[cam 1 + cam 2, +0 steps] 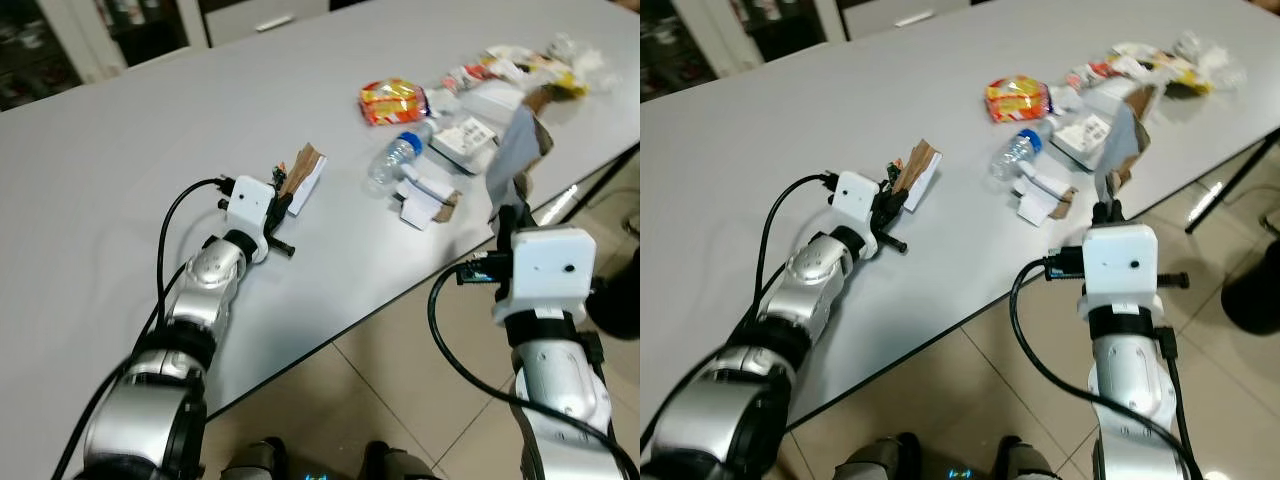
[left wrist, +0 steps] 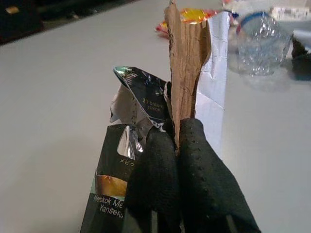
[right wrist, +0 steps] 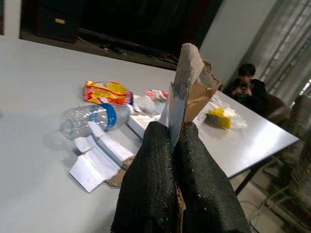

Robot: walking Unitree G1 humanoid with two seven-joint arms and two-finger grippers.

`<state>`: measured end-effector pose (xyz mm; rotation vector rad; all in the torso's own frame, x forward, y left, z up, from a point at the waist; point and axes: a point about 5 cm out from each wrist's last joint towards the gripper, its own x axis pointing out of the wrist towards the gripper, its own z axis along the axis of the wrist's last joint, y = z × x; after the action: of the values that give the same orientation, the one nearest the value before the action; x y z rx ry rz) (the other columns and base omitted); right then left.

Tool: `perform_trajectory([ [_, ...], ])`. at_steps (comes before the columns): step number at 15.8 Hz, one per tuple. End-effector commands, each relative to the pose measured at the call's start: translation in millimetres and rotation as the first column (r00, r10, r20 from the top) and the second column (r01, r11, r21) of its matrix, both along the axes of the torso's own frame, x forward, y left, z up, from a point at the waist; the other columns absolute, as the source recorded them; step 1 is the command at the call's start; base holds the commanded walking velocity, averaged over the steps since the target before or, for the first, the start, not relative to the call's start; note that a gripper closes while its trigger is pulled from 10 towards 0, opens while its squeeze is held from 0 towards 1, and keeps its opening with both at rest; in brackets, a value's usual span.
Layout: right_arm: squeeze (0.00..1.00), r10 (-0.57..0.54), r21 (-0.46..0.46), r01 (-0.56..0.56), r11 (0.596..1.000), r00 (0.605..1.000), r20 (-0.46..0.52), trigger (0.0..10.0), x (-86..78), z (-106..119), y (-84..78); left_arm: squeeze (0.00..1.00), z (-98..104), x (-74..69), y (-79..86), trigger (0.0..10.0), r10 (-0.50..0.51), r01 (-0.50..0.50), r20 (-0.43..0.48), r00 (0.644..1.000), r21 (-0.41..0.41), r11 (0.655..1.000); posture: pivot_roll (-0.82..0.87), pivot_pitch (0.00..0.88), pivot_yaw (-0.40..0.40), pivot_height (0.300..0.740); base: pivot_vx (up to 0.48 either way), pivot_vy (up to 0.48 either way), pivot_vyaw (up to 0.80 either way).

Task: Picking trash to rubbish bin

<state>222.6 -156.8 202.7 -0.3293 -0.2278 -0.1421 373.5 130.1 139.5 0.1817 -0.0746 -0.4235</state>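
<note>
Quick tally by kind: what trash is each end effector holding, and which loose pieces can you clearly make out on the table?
Cardboard scraps held: 2 (left end effector, right end effector)
Dark foil wrapper held with the left scrap: 1
Plastic bottle: 1
Orange-yellow snack packet: 1
Torn white carton: 1
Total: 6; the far wrapper pile is too jumbled to count.

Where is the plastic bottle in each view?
Left eye: bottle right of centre, beside the orange packet.
Right eye: bottle near centre.
Left wrist: bottle at the top right corner.
Right wrist: bottle centre-left.
Shared landmark: the orange packet.
</note>
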Motion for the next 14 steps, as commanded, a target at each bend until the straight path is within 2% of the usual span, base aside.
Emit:
perform_trajectory([
  [1,0.00,0.016,0.006,-0.016,1.000,1.000,0.002,10.0,1.4,-0.8,-0.4,0.00,3.7,-2.1,-2.0,0.0,-0.006,0.007,0.028,1.000,-0.005,1.000,0.10,0.114,-0.006,0.740,0.000,0.000,0.00],
  [3,0.00,0.035,0.004,-0.035,0.999,0.999,0.006,10.0,7.3,-0.8,0.3,0.00,1.8,-11.6,-8.8,0.0,0.001,0.000,0.062,0.998,-0.013,1.000,0.12,0.108,-0.020,0.740,0.000,0.000,0.00],
  [5,0.00,0.045,0.003,-0.045,0.999,0.999,0.007,10.0,10.2,-1.4,1.1,0.00,9.4,-13.0,-8.2,0.0,0.057,-0.058,0.150,0.987,0.007,0.998,0.13,0.108,-0.026,0.740,0.000,0.000,0.00],
  [7,0.00,0.049,0.005,-0.050,0.999,0.999,0.006,10.0,12.1,-2.5,1.7,0.00,19.1,-13.3,-8.3,0.0,0.124,-0.124,0.215,0.969,-0.011,0.992,0.13,0.107,-0.027,0.740,0.000,0.000,0.00],
  [10,0.00,0.055,0.003,-0.055,0.998,0.998,0.007,10.0,13.8,-3.2,2.5,0.00,12.3,-18.5,-19.2,0.0,0.130,-0.124,0.163,0.978,-0.049,0.991,0.13,0.103,-0.031,0.740,0.000,0.000,0.00],
  [11,0.00,0.055,0.001,-0.055,0.998,0.998,0.006,10.0,14.3,-3.3,2.1,0.00,8.0,-20.2,-24.1,3.1,0.098,-0.092,0.136,0.986,-0.051,0.994,0.13,0.103,-0.031,0.740,0.000,0.000,0.00],
  [12,0.00,0.055,-0.001,-0.055,0.999,0.998,0.006,10.0,14.7,-3.4,1.5,0.18,2.5,-23.0,-31.1,8.7,0.045,-0.041,0.109,0.993,-0.039,0.998,0.12,0.101,-0.030,0.740,0.000,0.000,0.00],
  [13,0.00,0.055,-0.003,-0.055,0.998,0.998,0.007,10.0,14.8,-3.5,1.6,0.17,-1.2,-25.7,-36.5,10.0,-0.001,0.003,0.093,0.996,-0.027,1.000,0.12,0.101,-0.029,0.740,0.000,0.000,0.00],
  [14,0.00,0.054,-0.005,-0.054,0.999,0.998,0.007,10.0,14.8,-3.5,1.4,0.12,-7.5,-31.7,-46.0,10.0,-0.090,0.089,0.061,0.994,0.011,0.996,0.12,0.100,-0.027,0.740,0.000,0.000,0.00],
])
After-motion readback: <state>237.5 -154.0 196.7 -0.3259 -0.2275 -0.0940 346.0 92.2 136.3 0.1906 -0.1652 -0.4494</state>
